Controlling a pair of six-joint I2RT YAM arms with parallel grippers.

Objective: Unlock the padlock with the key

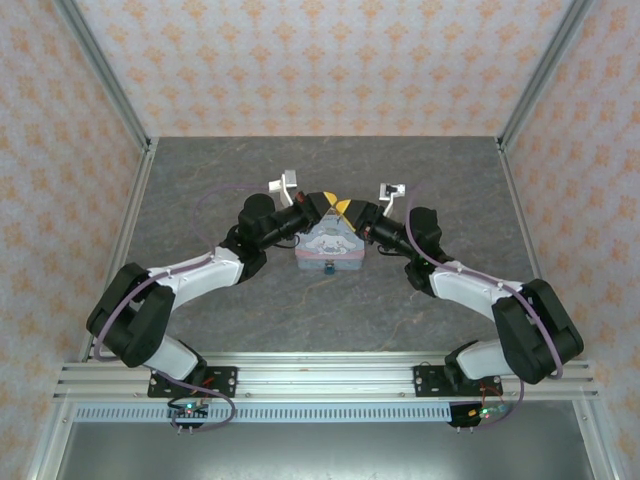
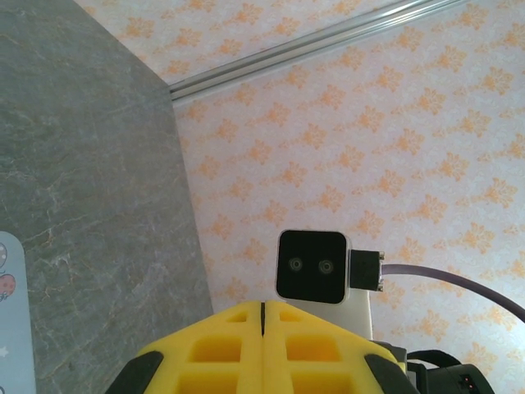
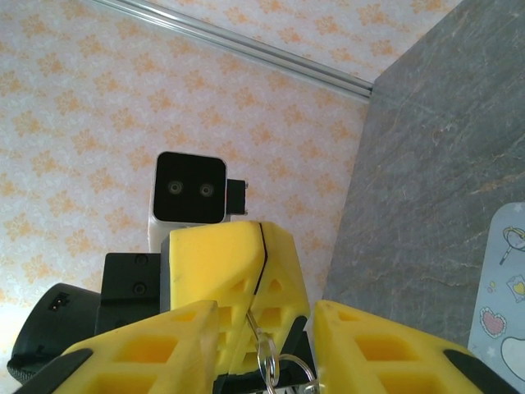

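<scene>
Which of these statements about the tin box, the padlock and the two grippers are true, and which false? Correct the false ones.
1. The left gripper has its yellow fingers pressed together. True.
2. The pale blue cartoon-printed tin box lies in the table's far left corner. False: it sits mid-table, beneath both grippers.
3. A small metal ring hangs at the left gripper's tips. True.
4. The right gripper is shut tight. False: its yellow fingers stand apart, either side of the ring.
5. The tiny dark blue padlock is lifted in the right gripper. False: it sits at the tin's near side.
</scene>
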